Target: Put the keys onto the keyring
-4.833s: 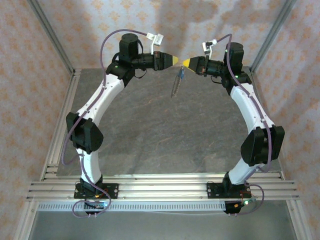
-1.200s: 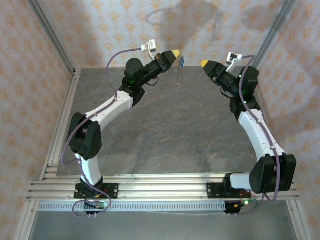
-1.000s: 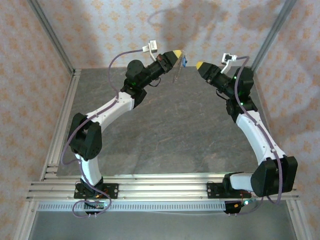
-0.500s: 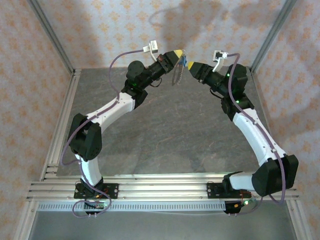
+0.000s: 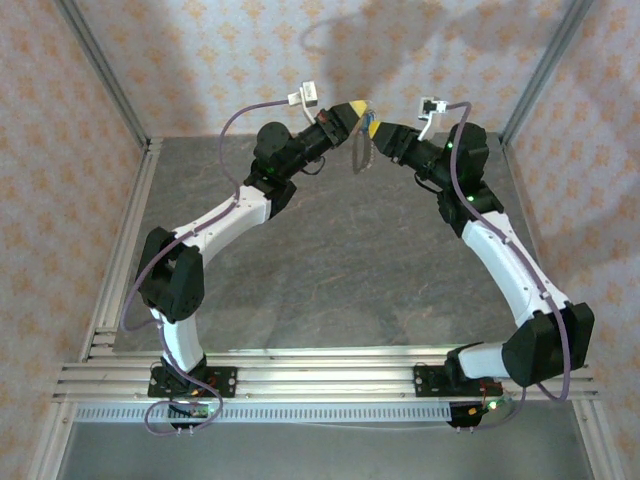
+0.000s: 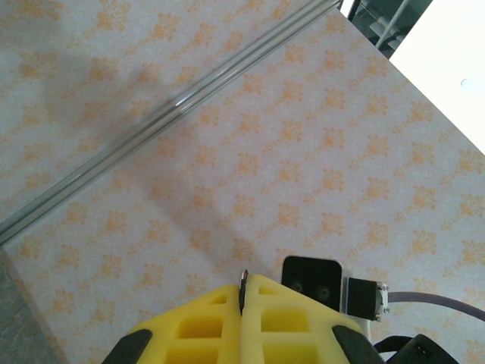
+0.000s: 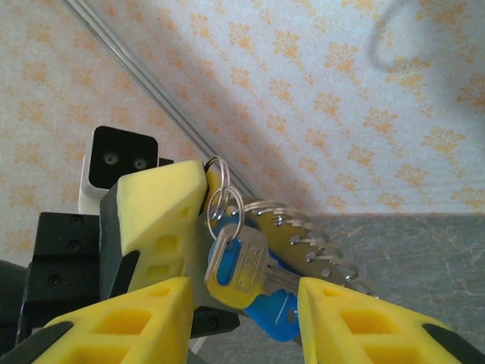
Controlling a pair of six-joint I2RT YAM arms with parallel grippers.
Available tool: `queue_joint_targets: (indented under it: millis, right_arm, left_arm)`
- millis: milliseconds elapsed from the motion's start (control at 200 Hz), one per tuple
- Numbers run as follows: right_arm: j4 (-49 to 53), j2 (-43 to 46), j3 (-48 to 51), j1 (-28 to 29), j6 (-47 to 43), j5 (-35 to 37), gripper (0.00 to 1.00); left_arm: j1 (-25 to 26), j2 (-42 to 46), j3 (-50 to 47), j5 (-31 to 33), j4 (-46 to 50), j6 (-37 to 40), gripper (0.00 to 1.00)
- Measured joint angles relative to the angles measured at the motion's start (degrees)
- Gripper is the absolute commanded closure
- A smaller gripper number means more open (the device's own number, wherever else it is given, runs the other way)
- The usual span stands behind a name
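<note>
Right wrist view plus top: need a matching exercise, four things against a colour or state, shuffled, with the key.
Things:
1. left hand
2. right hand
3. key head
4. table

Colour or state:
A. grey
B. shut on the keyring
C. bright blue
D. open

Pairs: 1-B, 2-D, 3-C, 4-A.

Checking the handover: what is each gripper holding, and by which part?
The left gripper pinches the small metal ring by its top edge, with the blue keys hanging below. The right gripper stands open around them, gripping nothing.
</note>
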State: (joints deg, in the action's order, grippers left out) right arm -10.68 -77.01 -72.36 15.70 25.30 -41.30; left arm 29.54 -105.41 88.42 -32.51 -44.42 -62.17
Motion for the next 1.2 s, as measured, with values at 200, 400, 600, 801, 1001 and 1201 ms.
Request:
queue_joint_targets:
  millis: [200,400,600,801,1001,1201]
  right_arm:
    - [0.39,-1.46,-0.9,0.02,-0.11,0.0,0.63]
    - [0.46,-2.34,-1.14,0.02,-0.59,-0.02,0.76]
    - [0.59,-2.34,-1.49,0.44,-1.03,-0.07,0.86]
    - [0.98,-2.34,-1.99,1.29,-2.03,-0.37,0.99]
    - [2.38,-2.34,-2.89,2.03,-2.71,-0.42,1.0]
    - [3.37,-2.34,-2.89,2.91,-2.89,-0.42,1.0]
  left_arm:
    - [0.11,0.0,0.0,0.0,0.0,0.0,1.0]
    - [0.11,0.0,0.0,0.0,0.02,0.0,1.0]
    - [0.11,0.0,0.0,0.0,0.02,0.0,1.0]
    - [0.11,0.0,0.0,0.02,0.0,0.0,1.0]
    - [0.09,0.04,0.0,0.42,0.0,0.0,1.0]
    - [0.04,0.07,0.0,0.7,-0.02,0.0,1.0]
